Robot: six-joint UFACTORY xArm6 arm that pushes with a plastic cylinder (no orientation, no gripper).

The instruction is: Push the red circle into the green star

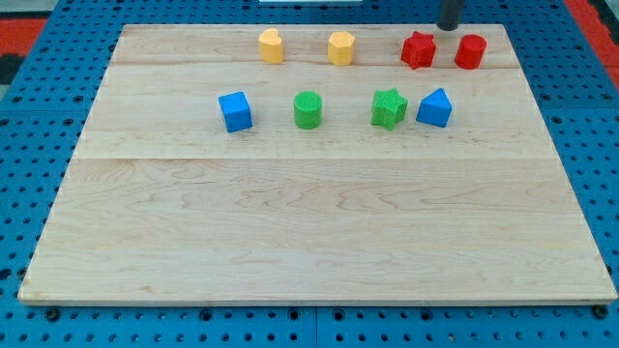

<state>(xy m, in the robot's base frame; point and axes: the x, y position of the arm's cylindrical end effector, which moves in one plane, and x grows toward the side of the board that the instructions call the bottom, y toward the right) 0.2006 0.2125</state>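
While sitting at the view's top right, small red round block [470, 51] not yet pushed. Well apart from little green star block [389, 107], lower left. My tip [451, 26] just above it, no gripper. Whole push left.

Looking like a lab test bench: pale wooden board surface [319, 232] lying on a blue perforated metal base [29, 116], carrying small coloured plastic blocks.
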